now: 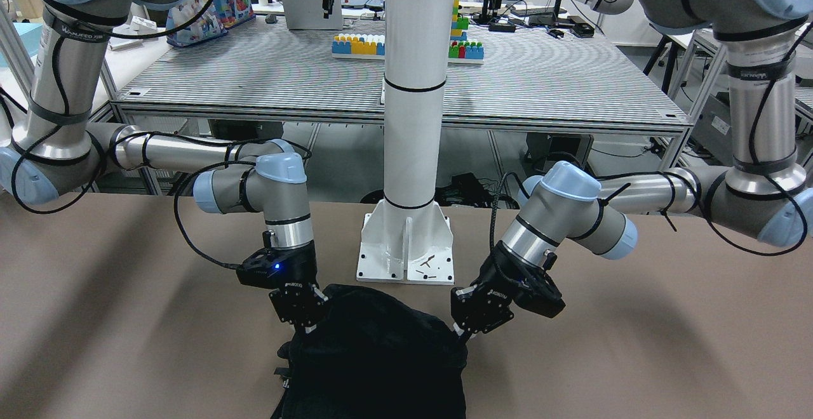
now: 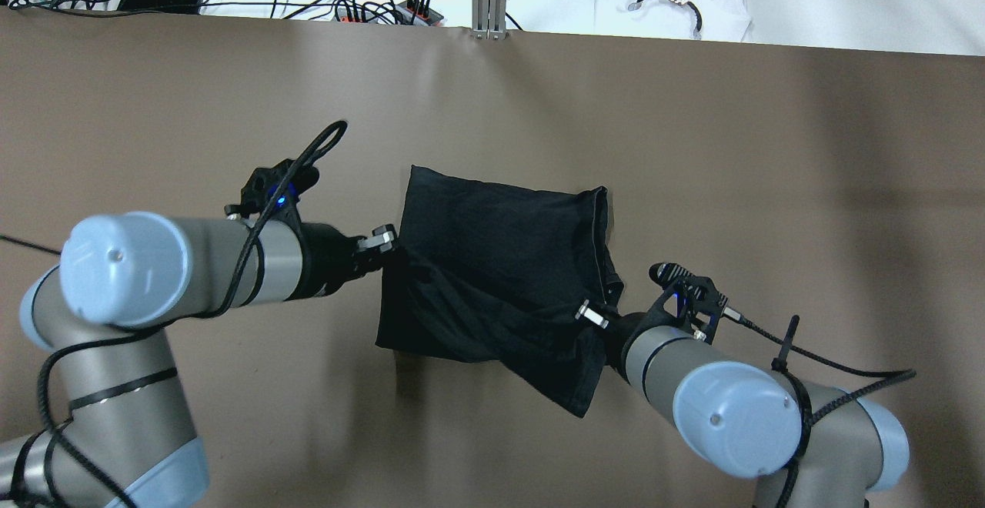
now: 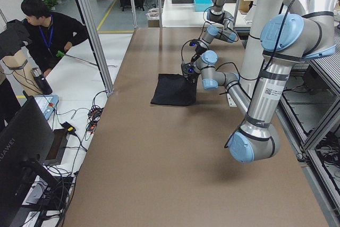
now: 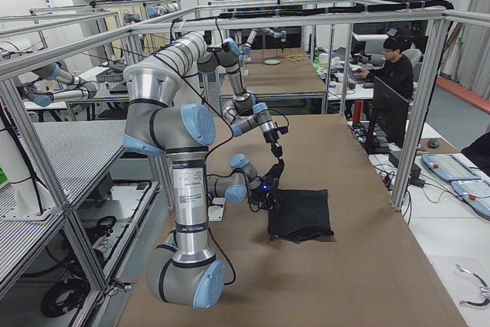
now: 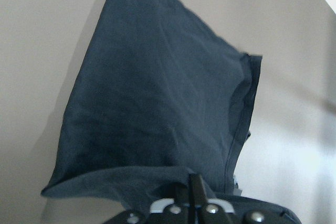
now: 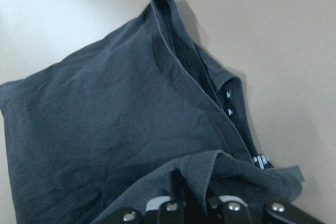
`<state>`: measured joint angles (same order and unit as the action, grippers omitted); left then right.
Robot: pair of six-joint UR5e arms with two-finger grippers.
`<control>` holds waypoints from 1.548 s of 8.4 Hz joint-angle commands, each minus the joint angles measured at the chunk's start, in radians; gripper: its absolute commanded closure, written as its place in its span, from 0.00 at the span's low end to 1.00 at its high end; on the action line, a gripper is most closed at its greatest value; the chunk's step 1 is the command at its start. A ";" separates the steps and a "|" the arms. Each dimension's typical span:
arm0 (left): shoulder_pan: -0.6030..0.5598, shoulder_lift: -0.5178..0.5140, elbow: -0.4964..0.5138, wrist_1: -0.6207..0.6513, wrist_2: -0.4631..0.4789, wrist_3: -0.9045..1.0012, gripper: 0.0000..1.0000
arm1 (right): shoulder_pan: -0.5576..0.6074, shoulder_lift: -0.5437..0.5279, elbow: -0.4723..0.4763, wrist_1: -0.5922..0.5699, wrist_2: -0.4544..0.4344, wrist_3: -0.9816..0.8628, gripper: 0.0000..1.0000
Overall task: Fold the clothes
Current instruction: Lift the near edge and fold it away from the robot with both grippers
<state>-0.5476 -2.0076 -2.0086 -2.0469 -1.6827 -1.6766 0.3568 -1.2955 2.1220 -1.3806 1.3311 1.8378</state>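
You could see that the left gripper [image 2: 381,240] was closed on one corner of the black garment [image 2: 492,262], with the cloth pinched between its fingers [image 5: 195,186]. The right gripper [image 2: 589,314] was closed in the same way on the other corner of the same edge.

This was the edge nearest to the white pillar base [image 1: 406,251]. Both grippers held it well above the table [image 2: 731,146], so the cloth sagged between them. The rest of the garment lay flat on the side away from the base. I think the two corners were taken together so that the edge would stay straight when it is carried over the flat part to make the fold.

The edge farthest from the base lay flat and quite straight. On the right gripper's side the hem showed several layers, with small white marks [image 6: 261,161] beside it.

Beyond the garment, away from the base, a wide stretch of bare brown table showed, and also on both sides of it. This gave good room for a forward sweep. Toward the base the room was small, because both wrists were already near it, so pulling back looked less safe.
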 commanded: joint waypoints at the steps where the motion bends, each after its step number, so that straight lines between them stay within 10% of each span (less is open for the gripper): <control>1: -0.103 -0.196 0.153 0.148 -0.025 0.072 1.00 | 0.109 0.115 -0.171 -0.009 -0.001 -0.043 1.00; 8: -0.207 -0.442 0.683 0.128 -0.006 0.313 1.00 | 0.180 0.280 -0.537 0.112 0.000 -0.098 0.92; 9: -0.204 -0.465 0.745 0.104 0.023 0.319 0.01 | 0.186 0.292 -0.574 0.130 0.000 -0.100 0.24; 13: -0.271 -0.478 0.722 0.060 -0.121 0.314 0.00 | 0.324 0.355 -0.562 0.135 0.267 -0.092 0.09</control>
<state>-0.7791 -2.4848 -1.2679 -1.9709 -1.6963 -1.3622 0.6202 -0.9630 1.5568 -1.2502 1.4683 1.7355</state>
